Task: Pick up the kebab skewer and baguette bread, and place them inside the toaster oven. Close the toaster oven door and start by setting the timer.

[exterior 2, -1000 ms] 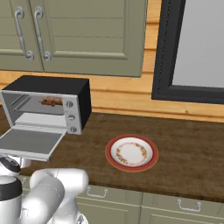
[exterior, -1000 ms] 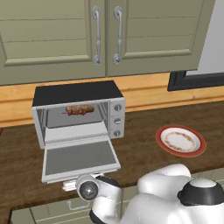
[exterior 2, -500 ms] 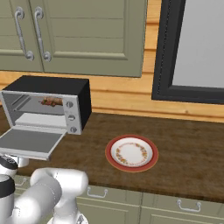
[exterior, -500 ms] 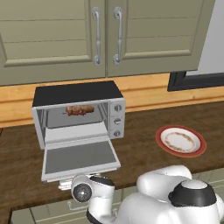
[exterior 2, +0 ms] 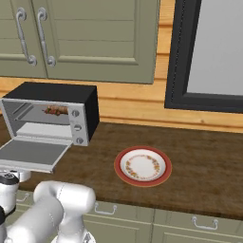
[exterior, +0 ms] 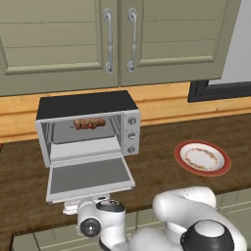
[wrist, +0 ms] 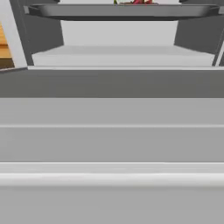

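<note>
Oven: silver-grey boxy toaster oven with black top on the dark wooden tabletop, silver-framed drop-down door lying open.
Food: dark red-brown kebab skewer already on the upper rack; baguette not made out.
Pincer: low at the door's front edge, jaw state impossible to tell.
Risk: slipping off the handle bar, or pushing the oven backward instead of swinging the door shut.

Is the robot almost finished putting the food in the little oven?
Partly. The kebab skewer already lies inside the toaster oven. I cannot make out a baguette in there. The toaster oven door hangs open and flat, and the arm sits low just in front of its edge, so closing looks next. The knobs still need setting for the timer.
</note>
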